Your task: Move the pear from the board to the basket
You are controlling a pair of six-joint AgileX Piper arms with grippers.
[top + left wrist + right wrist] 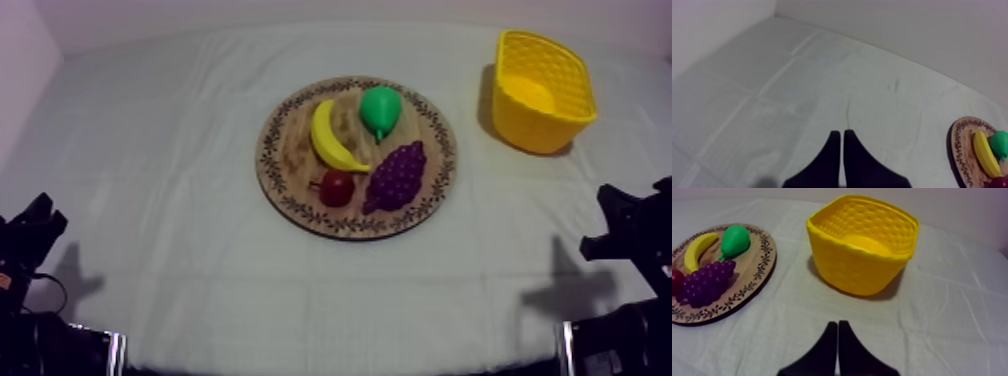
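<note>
Left gripper (842,133), right gripper (837,323), both wedged together; pear (380,108) on board (290,192); small red fruit (675,280) cut off.

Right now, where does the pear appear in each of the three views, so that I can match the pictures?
Top view: pear on the upper part of the board, right of the banana.
Left wrist view: pear on the board, beside the banana.
Right wrist view: pear on the board, between banana and yellow basket.
Shared landmark: the banana beside it.
</note>
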